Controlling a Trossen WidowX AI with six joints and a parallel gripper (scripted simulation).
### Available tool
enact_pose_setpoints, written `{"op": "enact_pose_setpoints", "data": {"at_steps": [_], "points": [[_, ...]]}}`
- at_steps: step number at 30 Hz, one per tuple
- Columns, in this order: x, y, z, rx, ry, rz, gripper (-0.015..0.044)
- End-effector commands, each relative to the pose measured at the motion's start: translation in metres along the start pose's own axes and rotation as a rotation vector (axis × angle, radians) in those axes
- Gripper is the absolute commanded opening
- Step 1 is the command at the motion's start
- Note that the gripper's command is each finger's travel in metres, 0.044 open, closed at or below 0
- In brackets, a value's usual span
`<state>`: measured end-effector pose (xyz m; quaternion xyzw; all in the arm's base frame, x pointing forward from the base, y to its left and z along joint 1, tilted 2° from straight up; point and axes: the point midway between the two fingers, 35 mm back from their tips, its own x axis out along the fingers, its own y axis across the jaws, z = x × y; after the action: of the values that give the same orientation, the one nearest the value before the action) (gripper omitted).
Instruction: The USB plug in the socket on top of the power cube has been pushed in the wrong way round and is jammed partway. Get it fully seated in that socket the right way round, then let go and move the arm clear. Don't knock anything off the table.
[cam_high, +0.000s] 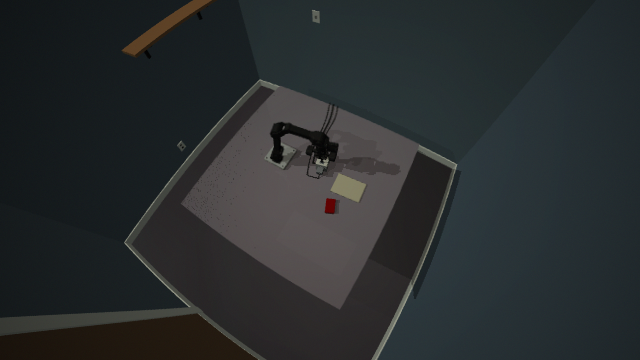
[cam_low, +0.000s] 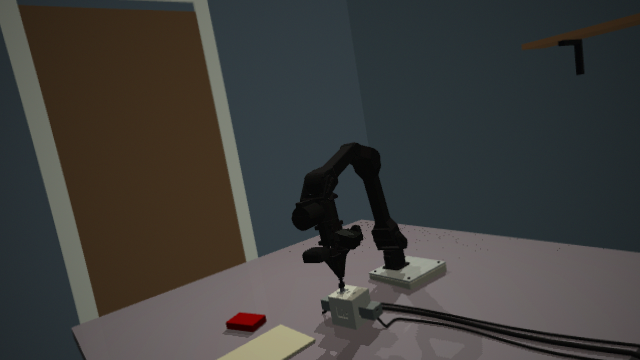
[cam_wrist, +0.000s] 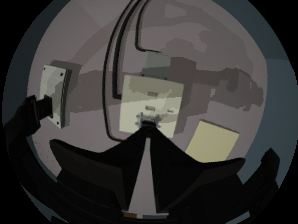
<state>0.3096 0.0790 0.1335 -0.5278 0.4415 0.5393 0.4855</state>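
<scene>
The pale power cube stands upright on the table with dark slots in its top. My gripper points down over the cube's top, its fingers nearly together. It is shut on the small USB plug, of which a grey part shows just past the fingertips in the wrist view, near one edge of the top. The plug is at or just above the top face. The fingers hide most of it and the socket, so its depth and which way round it is cannot be told.
Grey plugs stick out of the cube's sides, with black cables running off the table and looping beside the cube. A yellow pad and a red block lie nearby.
</scene>
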Motion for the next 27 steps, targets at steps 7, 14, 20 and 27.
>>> {"op": "enact_pose_setpoints", "data": {"at_steps": [7, 14, 20, 27], "points": [[0.0021, 0.0001, 0.0006, -0.003, -0.005, 0.002, 0.0000], [0.0030, 0.0001, 0.0005, -0.003, -0.005, 0.002, 0.0000], [0.0037, 0.0001, 0.0004, -0.003, -0.005, 0.002, 0.0000], [0.0045, 0.0001, 0.0003, -0.003, -0.005, 0.002, 0.0000]]}}
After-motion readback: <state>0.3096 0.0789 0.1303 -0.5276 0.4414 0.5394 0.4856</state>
